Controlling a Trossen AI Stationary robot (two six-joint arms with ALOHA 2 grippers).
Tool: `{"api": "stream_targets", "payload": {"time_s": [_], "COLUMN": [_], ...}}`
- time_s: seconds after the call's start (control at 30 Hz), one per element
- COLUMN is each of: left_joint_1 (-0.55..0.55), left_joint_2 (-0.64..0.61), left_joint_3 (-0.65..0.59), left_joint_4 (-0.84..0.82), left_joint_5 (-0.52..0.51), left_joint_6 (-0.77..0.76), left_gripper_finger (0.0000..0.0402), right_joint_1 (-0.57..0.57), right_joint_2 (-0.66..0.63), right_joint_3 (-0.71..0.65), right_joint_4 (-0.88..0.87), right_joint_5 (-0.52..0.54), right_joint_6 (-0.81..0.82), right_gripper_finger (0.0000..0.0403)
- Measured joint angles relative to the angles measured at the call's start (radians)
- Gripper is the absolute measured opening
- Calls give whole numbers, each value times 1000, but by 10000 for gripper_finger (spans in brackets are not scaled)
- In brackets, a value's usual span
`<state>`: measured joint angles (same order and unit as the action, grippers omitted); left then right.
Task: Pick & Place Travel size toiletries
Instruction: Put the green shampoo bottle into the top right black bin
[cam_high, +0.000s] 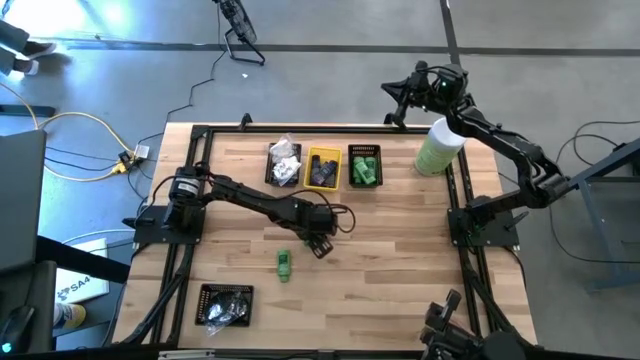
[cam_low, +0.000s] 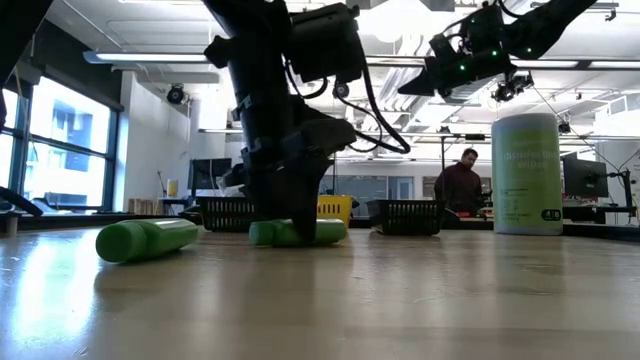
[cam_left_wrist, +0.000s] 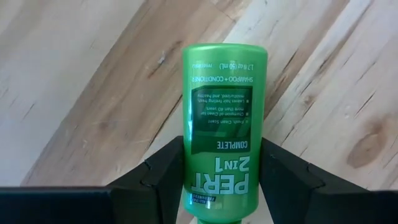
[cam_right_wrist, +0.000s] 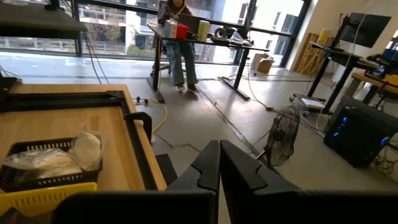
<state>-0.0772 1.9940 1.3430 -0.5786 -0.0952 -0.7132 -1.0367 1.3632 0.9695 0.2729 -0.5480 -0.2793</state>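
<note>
Left gripper: my working tool, low at mid-table, fingers pinching a green bottle by its upper body; the cap end points toward me.
Bottle contact: in the low view it appears down on the wood under the tool; whether it is lifted clear, I cannot tell.
Second green bottle: lying loose just beside the tool, toward the table's near edge.
Black bin: further off at the near edge, dark contents I cannot make out.
Far bins: white packets, a yellow bin, green bottles already sorted.
Right gripper: parked beyond the far table corner, fingers pressed together, empty.
Progress: I judge sorting well along; two bottles left out.
</note>
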Motion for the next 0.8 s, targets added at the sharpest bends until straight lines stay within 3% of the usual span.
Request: {"api": "stream_targets", "payload": {"time_s": [0.37, 0.8], "left_joint_1": [46, 208], "left_joint_2": [-118, -118], "left_joint_3": [-199, -216], "left_joint_4": [184, 251], "left_joint_5": [39, 203], "left_joint_6": [50, 311], "left_gripper_finger": [172, 172], "right_joint_1": [12, 12], "right_joint_2": [0, 0], "right_joint_3": [0, 0], "right_joint_4": [-31, -95], "right_joint_5": [-1, -5], "right_joint_6": [51, 92], "right_gripper_finger": [4, 4]}}
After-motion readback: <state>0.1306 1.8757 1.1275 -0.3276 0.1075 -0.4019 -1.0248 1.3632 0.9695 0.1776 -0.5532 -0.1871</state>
